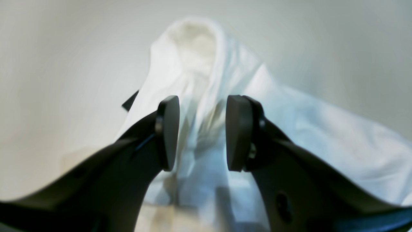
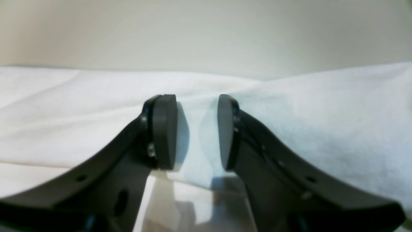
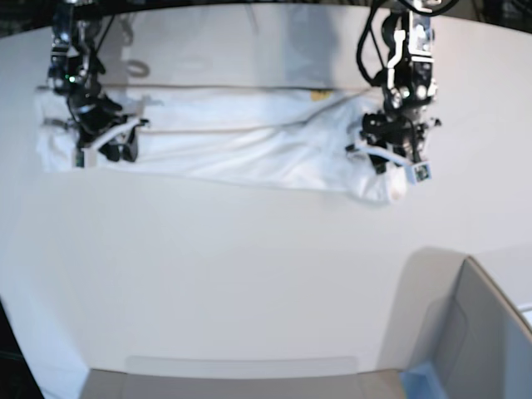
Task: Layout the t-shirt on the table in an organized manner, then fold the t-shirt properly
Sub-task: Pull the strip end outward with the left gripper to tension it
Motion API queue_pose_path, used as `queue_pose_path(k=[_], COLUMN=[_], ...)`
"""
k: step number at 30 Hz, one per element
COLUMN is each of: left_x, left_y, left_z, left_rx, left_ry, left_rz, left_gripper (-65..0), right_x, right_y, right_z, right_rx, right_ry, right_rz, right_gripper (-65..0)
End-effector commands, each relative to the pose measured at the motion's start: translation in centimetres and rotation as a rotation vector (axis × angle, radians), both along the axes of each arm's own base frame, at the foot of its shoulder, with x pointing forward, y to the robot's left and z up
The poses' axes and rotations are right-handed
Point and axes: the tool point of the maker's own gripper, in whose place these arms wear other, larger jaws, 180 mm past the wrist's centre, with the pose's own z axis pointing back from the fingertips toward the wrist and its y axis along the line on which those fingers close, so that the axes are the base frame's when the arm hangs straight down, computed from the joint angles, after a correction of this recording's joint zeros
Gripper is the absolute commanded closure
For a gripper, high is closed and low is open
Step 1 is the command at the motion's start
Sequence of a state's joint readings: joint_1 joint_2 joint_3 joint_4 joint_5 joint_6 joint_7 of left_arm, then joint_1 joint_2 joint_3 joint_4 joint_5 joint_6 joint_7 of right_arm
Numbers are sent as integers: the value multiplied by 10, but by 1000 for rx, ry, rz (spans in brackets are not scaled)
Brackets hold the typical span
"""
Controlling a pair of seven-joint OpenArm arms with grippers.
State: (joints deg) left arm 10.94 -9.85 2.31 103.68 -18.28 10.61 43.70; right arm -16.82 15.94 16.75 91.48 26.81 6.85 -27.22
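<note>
Both jaws stood part open, gripping nothing: left gripper [image 1: 201, 133] straddled a t-shirt [image 3: 249, 141] ridge at upper right, right gripper [image 2: 196, 132] upper left. Uneven closing could bunch cloth.

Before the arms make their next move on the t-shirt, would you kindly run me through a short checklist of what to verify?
1. The t-shirt lies on the table: ok, stretched as a long band across the far side.
2. Left gripper over cloth: ok, a raised fold sits between its fingers, which stand apart.
3. Left grip closed on the fold: not ok, gaps show beside the fingers.
4. Right gripper over cloth: ok, fingers apart, fabric between them.
5. Shirt smooth: not ok, bunched near the left gripper.
6. Print side up: cannot tell.
</note>
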Motion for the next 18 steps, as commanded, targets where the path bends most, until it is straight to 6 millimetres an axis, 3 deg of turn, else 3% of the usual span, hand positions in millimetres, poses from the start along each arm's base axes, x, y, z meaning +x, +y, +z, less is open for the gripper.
queue_pose_path(k=[1, 5, 12, 16, 18], left_x=[8, 8, 7, 7, 7], left_y=[1, 1, 2, 7, 21], left_z=[13, 13, 9, 7, 10], left_rx=[11, 11, 11, 14, 28], left_ry=[-48, -48, -38, -33, -53], left_rz=[-7, -7, -2, 14, 51], left_gripper=[-229, -191, -29, -30, -30], right_x=[4, 3, 4, 3, 3], right_y=[-4, -4, -4, -4, -4], right_z=[8, 7, 8, 7, 7], right_rx=[-8, -8, -8, -8, -8], right_ry=[-24, -22, -24, -21, -22], right_rz=[0, 0, 0, 0, 0], right_gripper=[-222, -222, -222, -222, -222])
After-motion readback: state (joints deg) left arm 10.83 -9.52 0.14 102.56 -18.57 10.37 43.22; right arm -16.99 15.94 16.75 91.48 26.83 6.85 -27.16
